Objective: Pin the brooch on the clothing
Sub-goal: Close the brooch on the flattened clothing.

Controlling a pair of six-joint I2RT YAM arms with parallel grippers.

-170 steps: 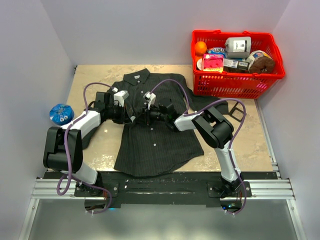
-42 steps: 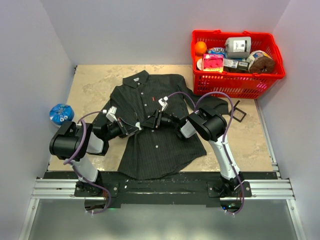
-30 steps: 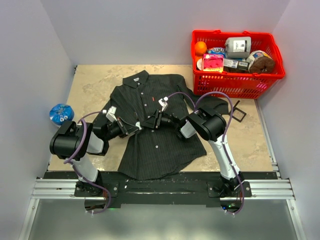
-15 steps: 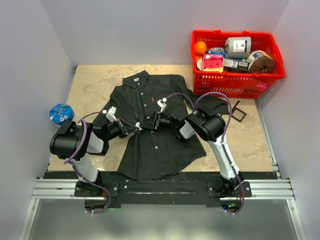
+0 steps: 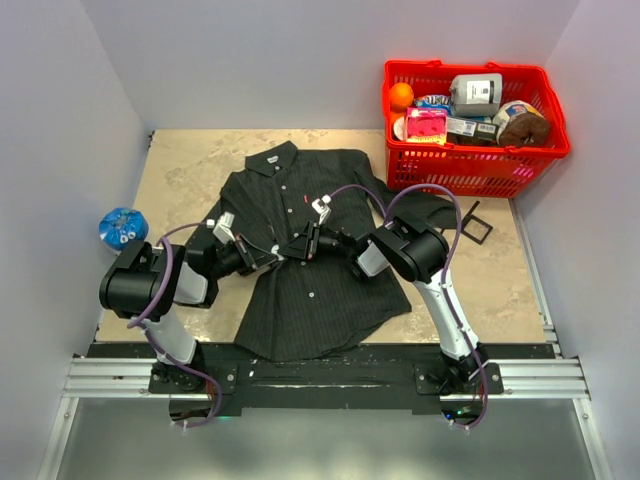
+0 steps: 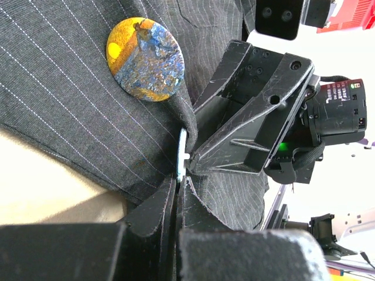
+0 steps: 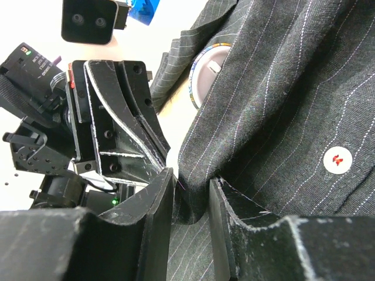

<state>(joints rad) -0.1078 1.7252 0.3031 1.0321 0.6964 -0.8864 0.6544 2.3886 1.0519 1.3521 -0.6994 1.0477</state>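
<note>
Left gripper [image 6: 177, 182] clenched on a pale metal sliver [image 6: 182, 153] at its tips, beside a shirt fold; right gripper [image 7: 188, 186] pinches the fold, tip to tip. Brooch [image 6: 145, 58] on the cloth at 11 o'clock of the left tips. Risk: opposed pulls drag the fold and free the brooch if its pin isn't latched. Basket [image 5: 470, 165] at 2 o'clock, well apart; table [image 5: 185, 165] open from 9 to 11

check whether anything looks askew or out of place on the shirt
Only the clothing stands out: its front is pinched up into a ridge by the right gripper rather than lying flat. The brooch sits on the fabric just beside that pinch. Nothing looks spilled or damaged.
</note>
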